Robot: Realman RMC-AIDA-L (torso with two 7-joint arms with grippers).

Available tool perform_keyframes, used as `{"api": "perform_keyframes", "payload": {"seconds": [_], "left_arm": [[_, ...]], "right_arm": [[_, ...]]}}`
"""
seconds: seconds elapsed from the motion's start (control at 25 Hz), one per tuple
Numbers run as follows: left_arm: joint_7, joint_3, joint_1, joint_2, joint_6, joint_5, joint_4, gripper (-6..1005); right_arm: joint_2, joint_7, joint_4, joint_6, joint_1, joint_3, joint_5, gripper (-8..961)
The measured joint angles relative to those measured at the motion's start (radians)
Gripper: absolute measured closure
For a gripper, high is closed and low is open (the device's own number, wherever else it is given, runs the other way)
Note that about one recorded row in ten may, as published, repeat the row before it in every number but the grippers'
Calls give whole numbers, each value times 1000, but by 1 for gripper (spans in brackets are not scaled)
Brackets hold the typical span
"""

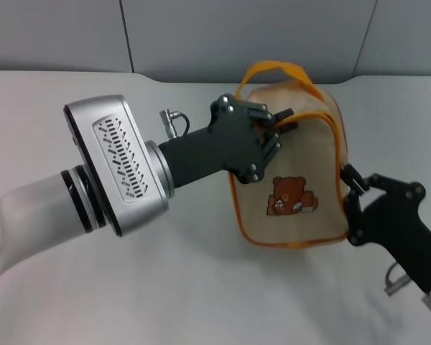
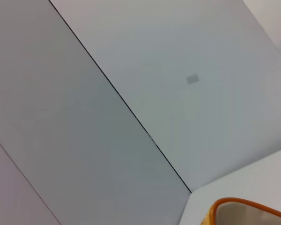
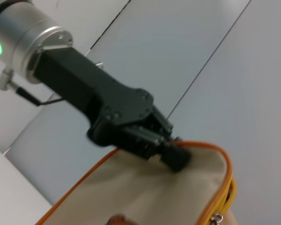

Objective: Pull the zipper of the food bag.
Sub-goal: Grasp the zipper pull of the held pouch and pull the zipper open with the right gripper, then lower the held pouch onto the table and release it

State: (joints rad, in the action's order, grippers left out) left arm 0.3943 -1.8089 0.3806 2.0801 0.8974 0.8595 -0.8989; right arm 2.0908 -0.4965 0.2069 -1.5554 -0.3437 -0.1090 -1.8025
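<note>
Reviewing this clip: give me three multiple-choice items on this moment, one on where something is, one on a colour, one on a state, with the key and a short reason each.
1. Where is the left gripper?
A. at the upper part of the food bag
B. flat on the table, apart from the bag
C. under the bag

2. What colour is the bag's strap loop?
A. blue
B. orange-yellow
C. black

3. How is the bag held?
A. upside down
B. crushed flat
C. upright above the table, bear picture facing the camera

Key: 1 A, its fingers sit at the bag's upper front; 2 B, it matches the piping; 3 C, strap on top. The right gripper is at the bag's right side.
</note>
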Motion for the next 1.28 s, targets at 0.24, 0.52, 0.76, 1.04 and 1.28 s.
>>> {"api": "perform_keyframes", "payload": {"seconds": [0.24, 0.52, 0.76, 1.04, 1.28], "left_arm": [[0, 3, 11, 0, -2, -17, 0, 937], [0, 18, 15, 0, -8, -27, 1, 938], [0, 22, 16, -1, -11, -32, 6, 938], [0, 6, 8, 0, 49, -154, 110, 939], [-12, -28, 16, 1, 283, -355, 356, 939]], "right_arm": [[0, -2, -6, 7, 64, -8, 0, 936], [-1, -4, -21, 35, 123, -25, 0, 923], [-3, -5, -27, 20, 143, -36, 0, 913], [-5, 61, -30, -137, 173, -16, 9, 833], [-8, 433, -150, -277, 167, 17, 11, 637]]}}
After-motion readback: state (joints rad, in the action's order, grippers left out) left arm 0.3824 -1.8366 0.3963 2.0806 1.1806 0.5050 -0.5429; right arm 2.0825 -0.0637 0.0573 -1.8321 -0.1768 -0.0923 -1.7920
